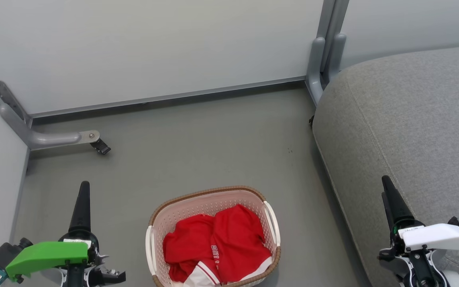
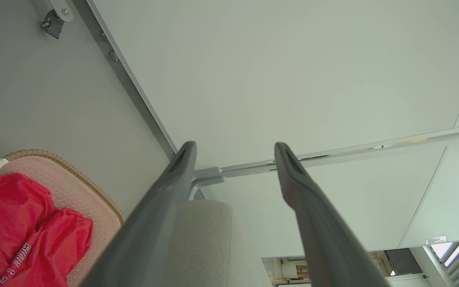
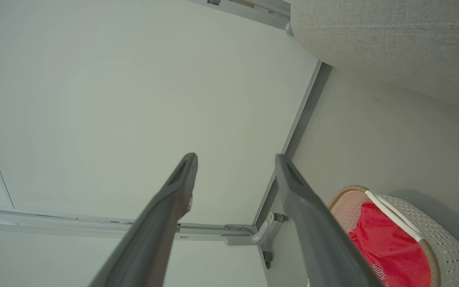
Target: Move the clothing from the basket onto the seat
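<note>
The clothing point(image 1: 221, 239) is a heap of bright red fabric with white trim and lettering, lying in the basket point(image 1: 205, 193) on the floor at the bottom centre. To the right rises the big grey seat point(image 1: 412, 119). My left gripper point(image 1: 84, 187) hangs left of the basket and my right gripper point(image 1: 385, 183) stands over the seat's left part, both pointing up the view. In the left wrist view the left gripper point(image 2: 235, 145) is open and empty, with the clothing point(image 2: 26, 223) and basket point(image 2: 74, 171) at lower left. The right gripper point(image 3: 236, 157) is likewise open, with the clothing point(image 3: 389, 247) at lower right.
Pale partition walls point(image 1: 153, 52) close off the back and left. A grey metal foot with a caster point(image 1: 94, 141) juts onto the floor at left, and a post foot point(image 1: 317, 71) stands by the seat's far corner. Grey floor point(image 1: 213, 139) lies between basket and wall.
</note>
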Robot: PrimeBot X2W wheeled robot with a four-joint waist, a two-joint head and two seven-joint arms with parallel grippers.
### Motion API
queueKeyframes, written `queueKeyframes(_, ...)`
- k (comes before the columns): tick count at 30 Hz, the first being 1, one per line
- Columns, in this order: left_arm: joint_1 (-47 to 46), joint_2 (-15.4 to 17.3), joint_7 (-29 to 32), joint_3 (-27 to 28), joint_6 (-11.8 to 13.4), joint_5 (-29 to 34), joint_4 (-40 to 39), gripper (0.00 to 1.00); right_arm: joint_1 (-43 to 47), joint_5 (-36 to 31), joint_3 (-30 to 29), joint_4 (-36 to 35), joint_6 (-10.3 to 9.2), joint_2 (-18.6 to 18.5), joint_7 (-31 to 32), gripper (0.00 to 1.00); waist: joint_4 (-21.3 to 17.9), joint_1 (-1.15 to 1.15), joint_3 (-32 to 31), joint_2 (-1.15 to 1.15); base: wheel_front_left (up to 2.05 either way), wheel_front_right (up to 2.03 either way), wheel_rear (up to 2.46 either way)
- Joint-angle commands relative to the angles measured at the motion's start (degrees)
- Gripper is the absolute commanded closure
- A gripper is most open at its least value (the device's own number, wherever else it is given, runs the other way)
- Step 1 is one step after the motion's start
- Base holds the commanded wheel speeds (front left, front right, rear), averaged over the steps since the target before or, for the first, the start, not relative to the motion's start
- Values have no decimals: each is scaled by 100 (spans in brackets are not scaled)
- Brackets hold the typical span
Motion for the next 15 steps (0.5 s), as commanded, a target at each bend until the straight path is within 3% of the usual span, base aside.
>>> queueKeyframes(1,-160,35,-60,-5,-7,247,-140,0,-57,-229,34,-140,1,-52,-64,0,4,0,4,0,0,0,0)
queueKeyframes(15,-171,43,-370,-293,173,1947,-359,0,-56,-1609,249,-319,1,-65,-378,0,39,0,14,0,0,0,0)
